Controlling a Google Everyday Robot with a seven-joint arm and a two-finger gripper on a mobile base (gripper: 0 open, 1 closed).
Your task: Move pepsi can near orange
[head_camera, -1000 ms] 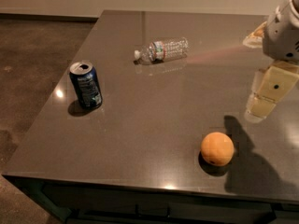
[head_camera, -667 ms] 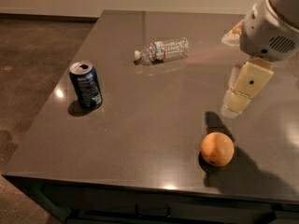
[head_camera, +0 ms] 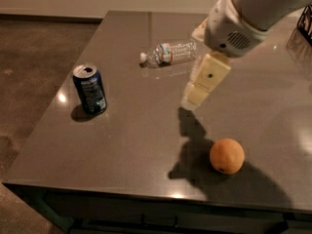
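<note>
The pepsi can [head_camera: 90,89], dark blue with a silver top, stands upright on the left part of the dark table [head_camera: 141,130]. The orange [head_camera: 226,155] sits near the front right of the table. My gripper [head_camera: 195,97] hangs above the table's middle, between the can and the orange, well to the right of the can and above and to the left of the orange. It holds nothing that I can see.
A clear plastic water bottle [head_camera: 170,52] lies on its side at the back middle of the table, just behind the gripper. A dark basket-like object [head_camera: 306,18] shows at the right edge. The table's left and front edges drop to a brown floor.
My arm and gripper have moved left across the table, from the right edge toward the middle. The can, orange and bottle have not moved.
</note>
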